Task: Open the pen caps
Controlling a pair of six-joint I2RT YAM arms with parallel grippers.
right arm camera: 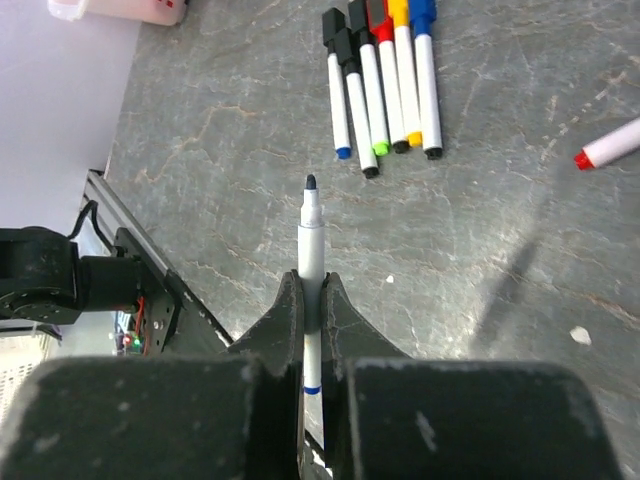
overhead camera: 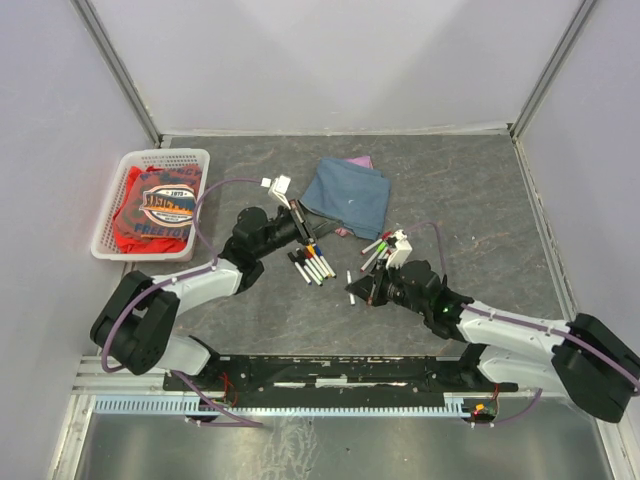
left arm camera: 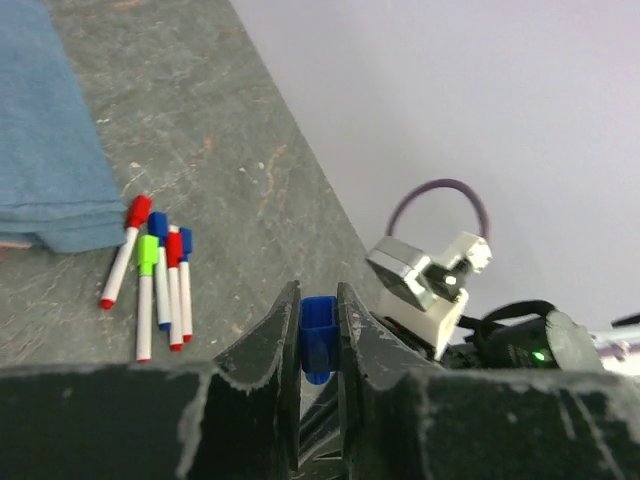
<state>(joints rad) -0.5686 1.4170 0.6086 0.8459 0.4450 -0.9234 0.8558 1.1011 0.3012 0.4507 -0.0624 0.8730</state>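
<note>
The left gripper (left arm camera: 318, 322) is clamped on a small blue plastic cap (left arm camera: 318, 340). The cap stands between the two dark fingers, and its outer end sits about level with their tips. In the top view the left gripper (overhead camera: 303, 228) hangs over the middle of the grey stone-patterned table (overhead camera: 480, 200), just near of the folded blue cloth (overhead camera: 347, 195).

The right gripper (right arm camera: 311, 300) is closed tight on a thin white-barrelled pen (right arm camera: 311, 255). The barrel runs straight out between the fingers and its bare dark tip is exposed, with no cap on it. Seen from above, the right gripper (overhead camera: 356, 292) sits to the right of and nearer than the left one, well apart from it.

Between the two grippers, a row of six white pens (overhead camera: 312, 265) lies side by side on the table. Its black, red, yellow and blue caps (right arm camera: 385, 15) are on. A second cluster of pens (overhead camera: 378, 247) lies further right, just beside the near right corner of the cloth. The left wrist view shows its red, green and blue caps (left arm camera: 150, 245) fitted.

At the far left stands a white plastic basket (overhead camera: 108, 215) holding a red printed fabric (overhead camera: 155, 215). A pink edge (overhead camera: 360, 160) shows from under the far side of the cloth.
</note>
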